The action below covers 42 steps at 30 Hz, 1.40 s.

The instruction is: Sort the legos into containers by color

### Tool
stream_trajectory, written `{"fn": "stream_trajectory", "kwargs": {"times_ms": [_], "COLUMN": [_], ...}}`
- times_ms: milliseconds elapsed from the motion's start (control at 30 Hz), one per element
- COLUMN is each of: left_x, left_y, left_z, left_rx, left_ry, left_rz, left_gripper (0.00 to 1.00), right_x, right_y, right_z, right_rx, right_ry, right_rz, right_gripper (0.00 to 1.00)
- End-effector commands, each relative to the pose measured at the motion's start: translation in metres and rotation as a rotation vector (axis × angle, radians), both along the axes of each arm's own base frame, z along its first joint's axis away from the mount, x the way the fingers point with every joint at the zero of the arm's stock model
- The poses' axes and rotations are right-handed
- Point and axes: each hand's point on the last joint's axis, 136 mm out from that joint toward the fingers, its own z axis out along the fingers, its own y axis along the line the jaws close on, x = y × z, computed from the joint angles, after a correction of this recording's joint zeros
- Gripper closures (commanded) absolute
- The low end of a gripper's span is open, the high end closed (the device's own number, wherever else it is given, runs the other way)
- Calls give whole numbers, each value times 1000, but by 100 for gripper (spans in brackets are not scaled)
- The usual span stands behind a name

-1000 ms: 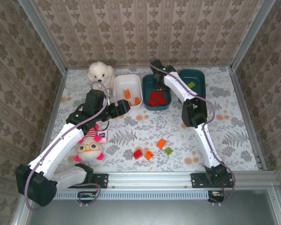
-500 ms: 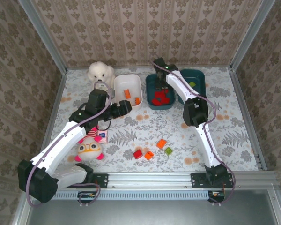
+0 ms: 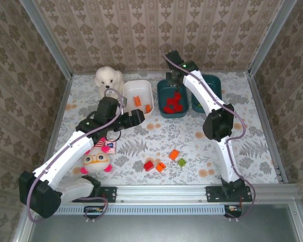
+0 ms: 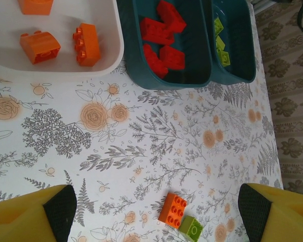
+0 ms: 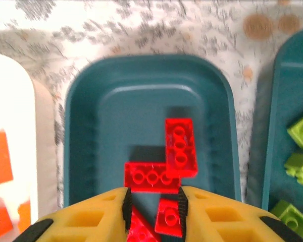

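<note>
Cream cloth printed with orange flowers covers the table (image 3: 252,141), and three bins stand in a row at its far side. These are the white bin (image 4: 60,25) with orange bricks, the middle teal bin (image 5: 96,126) with red ones, and the right teal bin (image 4: 237,45) with lime ones. The sorting looks mostly done. The plush dog (image 3: 108,78) sits beside the white bin, and the doll (image 3: 97,159) lies by the left arm. The right gripper (image 5: 154,206) hangs over the red pile with its jaws close together. I cannot tell whether they pinch a red brick or merely frame one lying below; if pinched, it could ride out of the bin. The left gripper (image 3: 136,117) is spread wide over bare cloth near the white bin. Four loose legos wait near the front: a red brick (image 3: 148,165) touching an orange brick (image 3: 160,167), and an orange one (image 4: 172,210) just beside a lime brick (image 4: 192,228). Because they sit so tightly, a wide grasp could catch two colours at once or knock a neighbour aside.
</note>
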Motion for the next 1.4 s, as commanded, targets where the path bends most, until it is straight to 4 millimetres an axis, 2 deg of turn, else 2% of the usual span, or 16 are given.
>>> {"fn": "stream_trajectory", "kwargs": {"times_ms": [0, 67, 167, 367, 533, 767, 933, 1167, 1267, 1367], "left_x": [-6, -7, -9, -8, -7, -5, -2, 1, 2, 3], "left_y": [1, 2, 4, 4, 6, 7, 7, 6, 6, 6], "left_z": [6, 5, 2, 4, 5, 5, 4, 3, 2, 2], "left_rx": [-16, -17, -13, -10, -5, -11, -16, -24, -23, -25], "left_ry": [-19, -18, -12, -19, -20, -18, -13, -9, -8, -7], "left_rz": [-2, 2, 2, 2, 4, 7, 10, 8, 7, 7], "left_gripper": [13, 13, 13, 13, 13, 13, 13, 13, 13, 13], "right_x": [-30, -33, -28, -6, 6, 8, 14, 11, 11, 16], "right_y": [-3, -5, -9, -26, -26, -25, -16, -15, -14, -13], "right_z": [-37, -49, -65, -83, -97, -113, -116, -125, -126, -113], "right_rx": [4, -11, -38, -80, -28, -15, 31, 35, 38, 46], "right_ry": [145, 171, 190, 196, 203, 227, 215, 245, 248, 209], "right_rz": [-47, -60, -74, -125, -147, -160, -146, -144, -144, -139], "right_gripper": [57, 48, 39, 33, 38, 40, 49, 48, 57, 67]}}
